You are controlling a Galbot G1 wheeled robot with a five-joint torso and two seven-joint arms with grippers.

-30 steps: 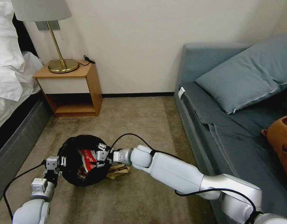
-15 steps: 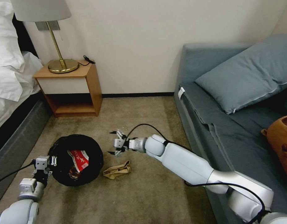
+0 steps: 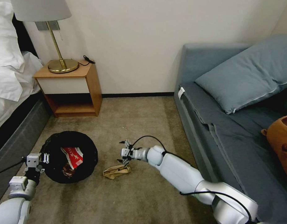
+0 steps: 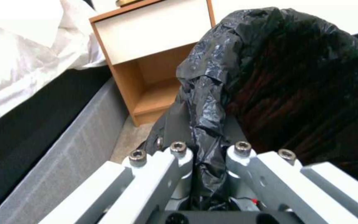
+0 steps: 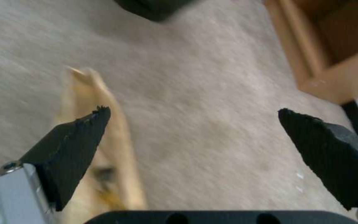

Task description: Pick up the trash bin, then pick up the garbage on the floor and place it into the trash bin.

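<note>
The trash bin [image 3: 87,161] is a round black bucket with a wrinkly liner, sitting low over the carpet at the left. My left gripper [image 3: 45,158] is shut on its near-left rim; the left wrist view shows the fingers [image 4: 175,161] pinching the liner of the bin [image 4: 295,93]. A red-and-white packet [image 3: 73,155] and a darker wrapper lie inside. A tan paper bag [image 3: 117,171] lies on the carpet just right of the bin. My right gripper [image 3: 122,152] hangs open just above it; in the right wrist view the bag [image 5: 121,161] sits by one black fingertip [image 5: 75,140].
A wooden nightstand [image 3: 72,87] with a brass lamp [image 3: 61,63] stands against the back wall. A bed [image 3: 12,93] runs along the left. A grey-blue sofa [image 3: 230,124] with a cushion and a brown object [image 3: 282,140] fills the right. Open carpet lies between.
My right gripper has left the bin, with the red-and-white packet staying inside, and moved right and down over the paper bag. The left arm has carried the bin to the left.
</note>
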